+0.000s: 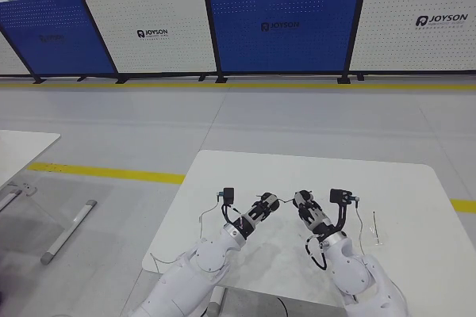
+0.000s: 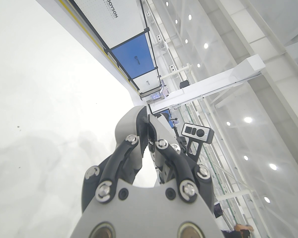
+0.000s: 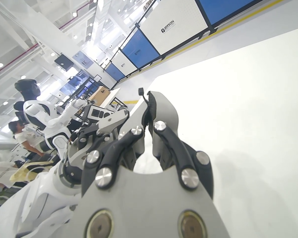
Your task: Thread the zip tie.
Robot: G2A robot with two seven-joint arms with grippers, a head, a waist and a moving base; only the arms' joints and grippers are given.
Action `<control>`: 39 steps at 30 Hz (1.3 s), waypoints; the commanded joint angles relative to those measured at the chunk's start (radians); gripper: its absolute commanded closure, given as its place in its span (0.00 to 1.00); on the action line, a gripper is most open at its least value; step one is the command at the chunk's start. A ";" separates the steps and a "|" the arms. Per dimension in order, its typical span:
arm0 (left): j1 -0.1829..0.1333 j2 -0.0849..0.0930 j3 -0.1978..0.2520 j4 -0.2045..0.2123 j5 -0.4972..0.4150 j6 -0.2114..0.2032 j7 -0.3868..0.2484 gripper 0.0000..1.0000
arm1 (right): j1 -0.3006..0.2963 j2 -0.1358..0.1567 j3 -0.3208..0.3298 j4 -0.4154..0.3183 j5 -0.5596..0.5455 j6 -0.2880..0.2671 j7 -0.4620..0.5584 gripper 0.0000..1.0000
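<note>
Zip tie [image 3: 141, 92]: you have the black tie pinched in the right gripper, its square head poking out just past the fingertips, above the white table [image 1: 397, 178]. On your left, the left gripper [image 2: 146, 115] hangs over the table's middle with its fingers pressed together; you cannot tell whether anything sits between the pads. Just beside it, the right gripper [image 3: 149, 101] is clamped on the tie's strap. Farther right, a thin dark strip [image 1: 375, 224] lies on the table, too small to make out.
</note>
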 commanded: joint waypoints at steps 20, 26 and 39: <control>0.000 0.000 0.000 0.000 0.000 0.000 0.000 1.00 | -0.036 0.008 0.004 -0.038 -0.050 0.005 0.001 0.80; 0.000 0.000 0.000 0.000 0.000 0.000 0.000 1.00 | -0.034 0.009 0.001 -0.039 -0.057 0.000 0.002 1.00; 0.000 0.000 0.000 0.000 0.000 0.000 0.000 1.00 | -0.028 0.010 -0.006 -0.034 -0.069 -0.003 0.007 1.00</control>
